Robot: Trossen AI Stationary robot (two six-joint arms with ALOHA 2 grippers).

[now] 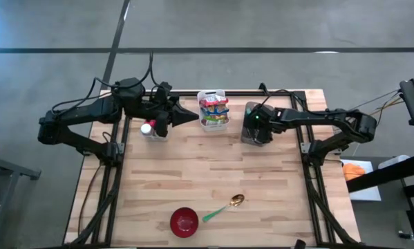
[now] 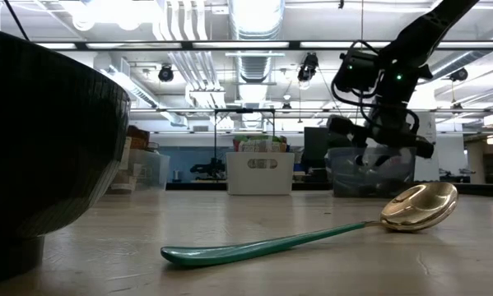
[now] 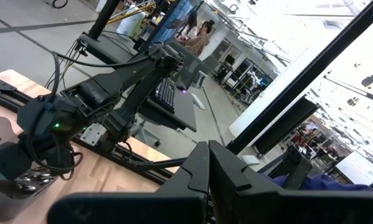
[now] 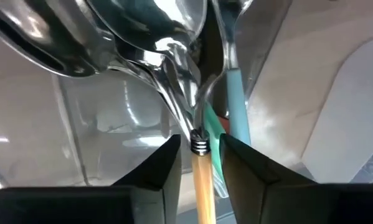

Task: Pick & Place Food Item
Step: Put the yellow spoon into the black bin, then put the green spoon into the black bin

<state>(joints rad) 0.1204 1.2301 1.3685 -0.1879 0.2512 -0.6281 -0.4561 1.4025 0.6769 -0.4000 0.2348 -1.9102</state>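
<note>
Colourful food packets [image 1: 213, 105] fill a white basket [image 1: 224, 119] at the table's far middle. To its right my right gripper [image 1: 255, 130] reaches down into a clear bin of cutlery [image 1: 248, 111]. In the right wrist view its fingers [image 4: 164, 165] stand a little apart, with a wooden utensil handle [image 4: 202, 180] and a green handle [image 4: 215, 146] between them. My left gripper [image 1: 193, 116] hangs shut and level, left of the basket and above the table, with nothing in it. My right gripper comes slanting down from the table's right side into the bin, one finger on each side of the wooden handle [image 4: 202, 168], just below its metal collar. I cannot tell whether either finger touches it or the green handle.
A red bowl [image 1: 184, 221] stands near the front edge. Beside it a green-handled spoon with a gold bowl [image 1: 224, 207] lies flat on the table. A small clear container with a red and white thing [image 1: 150, 129] sits under the left arm. Bare wood lies mid-table.
</note>
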